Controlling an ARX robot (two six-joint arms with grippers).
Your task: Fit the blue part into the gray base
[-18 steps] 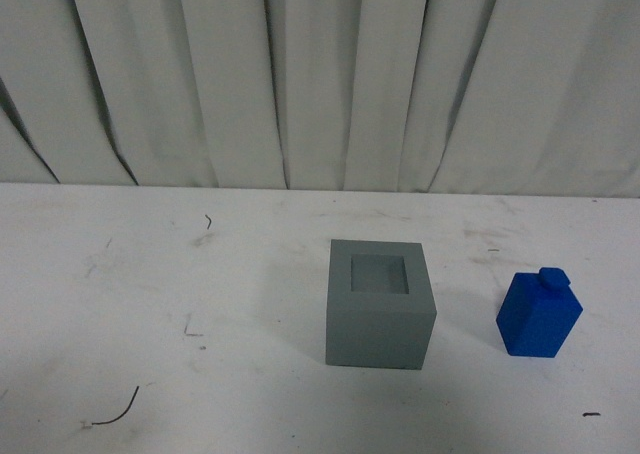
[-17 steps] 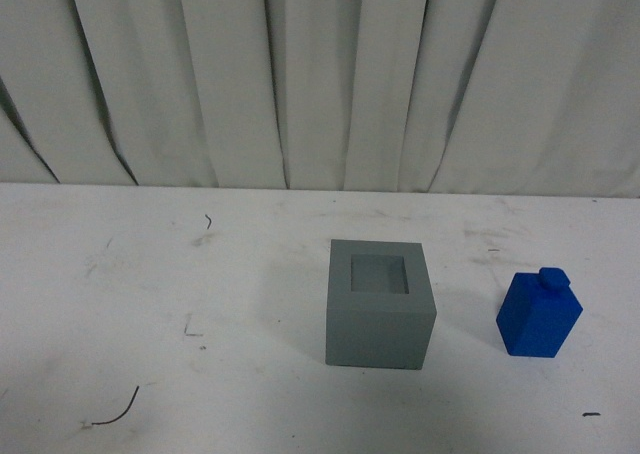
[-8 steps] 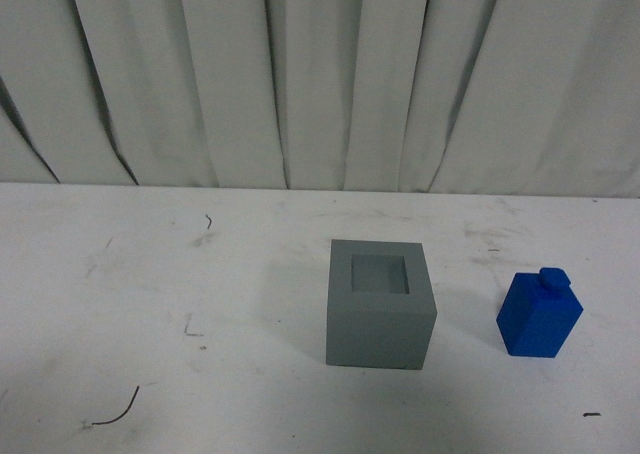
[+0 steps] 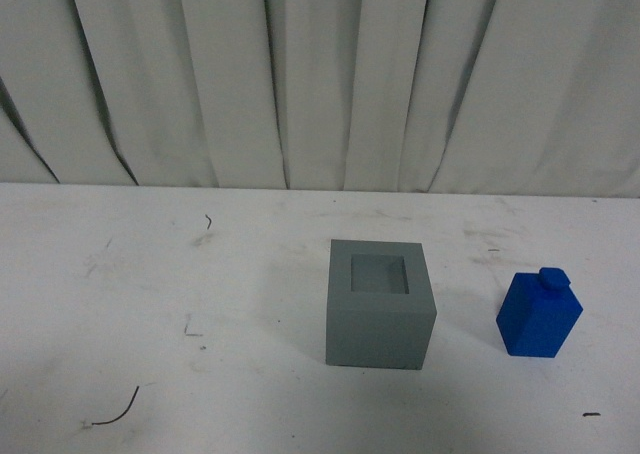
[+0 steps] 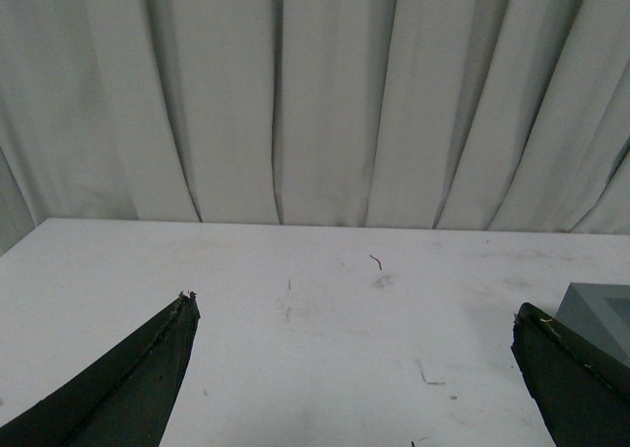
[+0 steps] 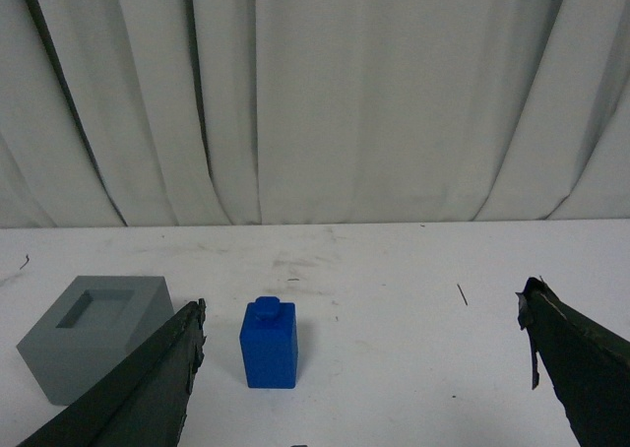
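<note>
Nothing has moved, so insertion is unstarted. The bright blue plastic knobbed block stands ahead of the wide-open, empty right gripper, beside the matte gray recessed cube. The left gripper likewise gapes empty.

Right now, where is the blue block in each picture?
Front view: blue part on the right, apart from the gray base.
Left wrist view: not in it; only a corner of the gray base shows.
Right wrist view: blue part near the middle, beside the gray base.
Shared landmark: the gray base.
</note>
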